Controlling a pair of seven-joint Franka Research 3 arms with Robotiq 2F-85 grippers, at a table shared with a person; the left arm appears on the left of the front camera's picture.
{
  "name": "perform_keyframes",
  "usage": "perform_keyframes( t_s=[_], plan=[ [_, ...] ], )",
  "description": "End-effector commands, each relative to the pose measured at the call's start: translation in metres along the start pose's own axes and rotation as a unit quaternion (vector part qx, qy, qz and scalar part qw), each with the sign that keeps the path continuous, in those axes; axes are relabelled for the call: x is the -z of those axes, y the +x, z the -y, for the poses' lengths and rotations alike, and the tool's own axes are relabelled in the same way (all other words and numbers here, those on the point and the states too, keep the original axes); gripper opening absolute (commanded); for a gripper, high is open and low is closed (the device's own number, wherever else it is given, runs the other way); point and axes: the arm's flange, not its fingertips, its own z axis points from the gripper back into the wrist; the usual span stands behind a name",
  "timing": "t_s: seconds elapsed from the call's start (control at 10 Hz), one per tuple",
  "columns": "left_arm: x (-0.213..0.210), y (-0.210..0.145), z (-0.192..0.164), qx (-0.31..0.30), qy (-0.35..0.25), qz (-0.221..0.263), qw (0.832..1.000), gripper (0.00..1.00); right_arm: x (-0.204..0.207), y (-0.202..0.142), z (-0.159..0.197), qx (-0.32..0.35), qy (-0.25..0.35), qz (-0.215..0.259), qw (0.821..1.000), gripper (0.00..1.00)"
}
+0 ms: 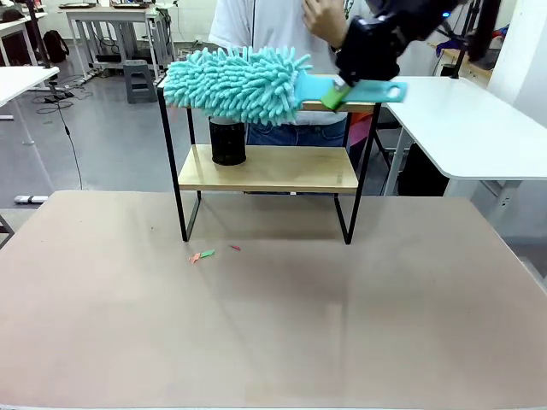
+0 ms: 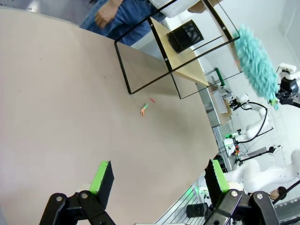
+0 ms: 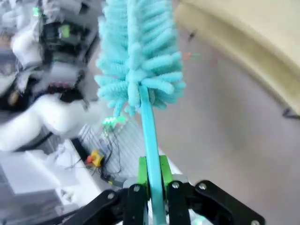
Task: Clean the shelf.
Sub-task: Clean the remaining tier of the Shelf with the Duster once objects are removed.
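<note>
**Item 1, shelf** (image 1: 291, 168): small two-tier rack with two light wooden boards in a thin black metal frame. It stands at the middle of the far edge of the desk (image 1: 273, 325), a broad beige-topped table.

**Item 2, duster** (image 1: 239, 84): fluffy turquoise chenille head on a flat turquoise plastic handle. It is held level along the top board, with the head over the board's left part. Whether the fibres touch the wood cannot be told.

**Item 3, right claw** (image 1: 340, 94): black, with green pads, clamped tight on the duster's handle. The arm reaches in from the right at top-board height, and the wrist is turned so the handle runs parallel to the desk's far edge.

**Item 4, left claw** (image 2: 159, 176): jaws spread wide and holding nothing. It hovers over the bare desk, well apart from the shelf.

**Item 5, cup** (image 1: 227, 141): black mesh cylinder standing upright on the lower board, towards its left end.

**Item 6, scraps** (image 1: 202, 254): a few small orange, green and red bits on the desk, just in front of the shelf's left front leg.

**Item 7, person's hand** (image 1: 323, 19): raised behind the shelf, beyond the desk's far edge.

**Step in hand (judged):** dusting the top board. The next move likely calls for a level sweep along that board. The lower board would come after it, where the cup stands in the duster's way.
</note>
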Motion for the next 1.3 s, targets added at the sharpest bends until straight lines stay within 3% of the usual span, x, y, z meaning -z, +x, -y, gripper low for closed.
perform_keyframes(
  t_s=[0.0,0.5,0.7,0.9,1.0,1.2],
  plan=[
    [0.002,0.001,0.0,0.011,-0.008,0.009,1.0,1.0,-0.023,-0.033,0.021,-0.004,0.076,-0.02,0.997,0.13],
    [0.002,0.001,0.0,0.011,-0.008,0.009,1.0,1.0,-0.061,-0.095,0.053,0.005,0.172,0.046,0.984,0.13],
    [0.002,0.001,0.0,0.011,-0.008,0.009,1.0,1.0,-0.106,-0.168,0.07,0.023,0.201,0.135,0.97,0.13],
    [0.002,0.001,0.0,0.011,-0.008,0.009,1.0,1.0,-0.13,-0.268,0.103,0.105,0.194,0.256,0.941,0.13],
    [0.002,0.001,0.0,0.011,-0.008,0.009,1.0,1.0,-0.124,-0.32,0.127,0.165,0.188,0.333,0.909,0.13],
    [0.002,0.001,0.0,0.011,-0.008,0.009,1.0,1.0,-0.086,-0.368,0.167,0.232,0.21,0.387,0.867,0.13]
  ],
)
